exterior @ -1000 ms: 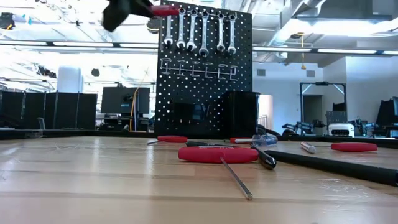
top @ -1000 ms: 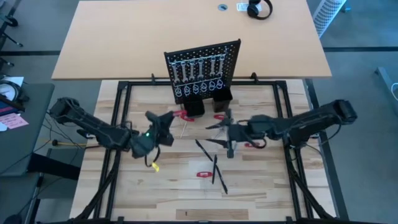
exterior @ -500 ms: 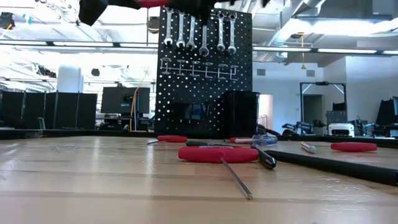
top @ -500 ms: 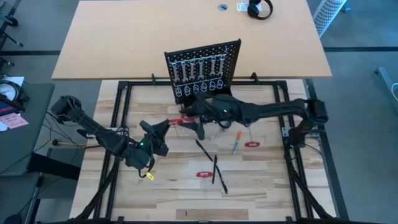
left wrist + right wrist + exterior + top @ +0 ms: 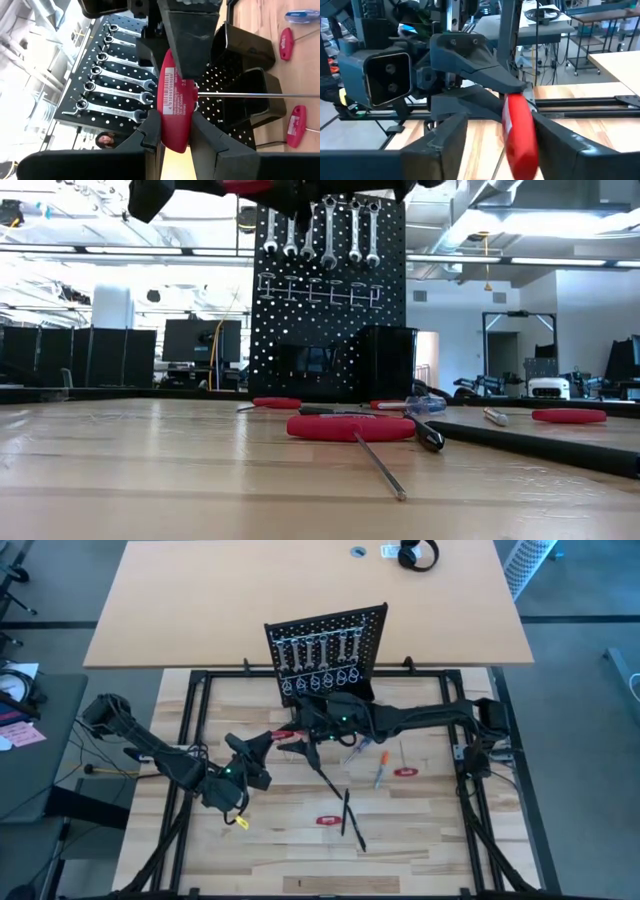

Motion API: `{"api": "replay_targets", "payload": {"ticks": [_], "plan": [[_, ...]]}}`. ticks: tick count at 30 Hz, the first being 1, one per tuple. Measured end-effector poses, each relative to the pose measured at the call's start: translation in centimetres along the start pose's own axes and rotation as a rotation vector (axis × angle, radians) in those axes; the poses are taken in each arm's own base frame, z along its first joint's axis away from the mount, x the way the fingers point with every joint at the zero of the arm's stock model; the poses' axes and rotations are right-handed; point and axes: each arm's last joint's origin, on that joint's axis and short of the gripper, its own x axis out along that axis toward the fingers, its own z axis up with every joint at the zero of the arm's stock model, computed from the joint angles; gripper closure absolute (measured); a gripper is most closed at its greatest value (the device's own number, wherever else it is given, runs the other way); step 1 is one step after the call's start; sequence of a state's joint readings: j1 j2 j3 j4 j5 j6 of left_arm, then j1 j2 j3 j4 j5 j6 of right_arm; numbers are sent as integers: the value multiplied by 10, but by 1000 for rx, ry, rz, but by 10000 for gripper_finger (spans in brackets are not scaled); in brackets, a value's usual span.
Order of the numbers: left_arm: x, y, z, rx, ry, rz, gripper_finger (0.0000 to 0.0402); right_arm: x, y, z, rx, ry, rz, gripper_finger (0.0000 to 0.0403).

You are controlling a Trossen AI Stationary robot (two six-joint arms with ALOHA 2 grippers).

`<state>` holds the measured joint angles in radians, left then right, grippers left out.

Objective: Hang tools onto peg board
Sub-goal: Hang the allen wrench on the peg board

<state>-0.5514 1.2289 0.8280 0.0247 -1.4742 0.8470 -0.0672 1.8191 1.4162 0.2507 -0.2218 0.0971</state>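
Note:
My left gripper [image 5: 175, 131] is shut on a red T-handle tool [image 5: 176, 95], held high in front of the peg board [image 5: 325, 652]. The tool's silver shaft [image 5: 255, 93] points down. My right gripper [image 5: 502, 124] is open, with a finger on either side of the handle's other end [image 5: 519, 125]. The two grippers face each other over the table's middle [image 5: 290, 735]. Silver wrenches [image 5: 320, 225] hang in a row on the board. My left gripper pinches the red handle by its near end [image 5: 172, 140] between its two fingers. The fingers come from the table's left and lie along the handle. The tool is lifted clear of the table, its handle about level. My right gripper: I cannot tell whether a finger [image 5: 555, 137] touches the handle.
On the table lie a red-handled tool [image 5: 328, 820], thin black sticks [image 5: 345, 812], an orange-handled screwdriver [image 5: 380, 772] and another red piece [image 5: 405, 772]. Two black box holders [image 5: 385, 360] stand at the board's foot. The low view shows more tools lying flat [image 5: 350, 427].
My right gripper has swung from the table's right middle toward the left and far side, up to the red handle, and now straddles its free end. My left gripper shifted a little toward the near left with the tool, then kept still.

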Motion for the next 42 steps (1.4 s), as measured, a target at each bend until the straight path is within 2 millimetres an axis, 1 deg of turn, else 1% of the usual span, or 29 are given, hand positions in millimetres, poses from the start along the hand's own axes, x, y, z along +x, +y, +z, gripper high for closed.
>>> {"api": "replay_targets", "payload": {"ticks": [4, 11, 12, 15, 18, 22, 25, 28, 31, 33, 35, 39, 42], "plan": [[0, -1, 0, 7, -1, -2, 347, -1, 1, 1, 1, 4, 0, 230], [0, -1, -1, -17, -4, -6, 343, -2, -2, 1, -20, 13, -24, 331], [0, -2, -1, -19, -10, -14, 340, -2, -2, 1, -35, 13, -31, 339], [2, -3, -2, -108, -19, -34, 320, -3, -3, 1, -94, 11, -75, 339], [4, -3, -10, -174, -8, -53, 286, -5, -4, 4, -175, 3, -168, 339], [2, 2, -33, -298, 18, -91, 245, -6, -3, 10, -293, -27, -301, 339], [0, 10, -55, -430, 53, -122, 226, -8, -3, 18, -365, -92, -354, 339], [-3, 15, -72, -565, 93, -163, 221, -10, -5, 17, -424, -182, -377, 339], [-4, 13, -80, -653, 111, -168, 220, -16, -12, 17, -475, -297, -431, 339], [-5, 7, -84, -653, 114, -171, 220, -22, -18, 18, -500, -367, -504, 339], [-5, 0, -87, -649, 119, -172, 220, -23, -24, 17, -522, -405, -564, 339], [-4, -12, -92, -633, 132, -167, 220, -24, -34, 14, -545, -410, -608, 339], [-4, -13, -93, -641, 130, -160, 219, -28, -44, 16, -531, -417, -630, 339]]}}
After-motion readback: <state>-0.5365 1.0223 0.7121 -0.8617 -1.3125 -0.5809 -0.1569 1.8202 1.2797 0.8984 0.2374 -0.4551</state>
